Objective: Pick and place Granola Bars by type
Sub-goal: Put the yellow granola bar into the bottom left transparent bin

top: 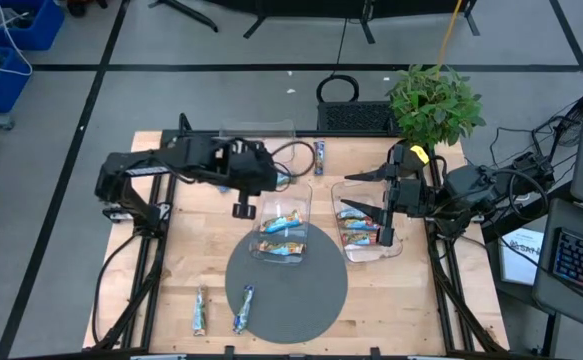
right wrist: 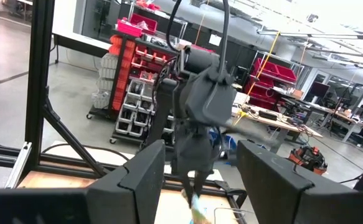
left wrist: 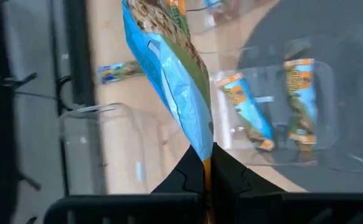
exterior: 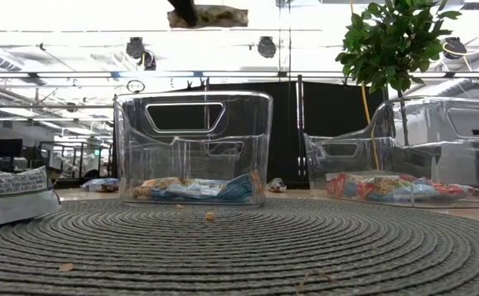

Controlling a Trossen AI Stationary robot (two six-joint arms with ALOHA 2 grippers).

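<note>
My left gripper (top: 242,205) is over the table beside the left clear bin (top: 305,200), shut on a blue-and-tan granola bar (left wrist: 169,81). That bar also shows at the top edge of the low view (exterior: 210,15). The left bin holds several blue-marked bars (top: 283,228). The right bin (top: 399,245) holds several red-marked bars (top: 356,228). My right gripper (top: 366,212) hangs open above the right bin. Loose bars lie flat near the far edge (top: 319,157), near the near edge (top: 200,310) and on the mat's rim (top: 243,308). My left gripper pinches the bar by one end (left wrist: 203,152) between its two fingers (left wrist: 187,177). The rest of the wrapper stretches away past the fingertips. The bar is lifted clear, high above the table.
A round grey woven mat (top: 291,290) lies at the near middle, partly under the left bin. An empty clear bin (top: 256,130) stands at the far edge. A potted plant (top: 433,100) stands at the far right corner. Bare wood shows at near left and near right.
</note>
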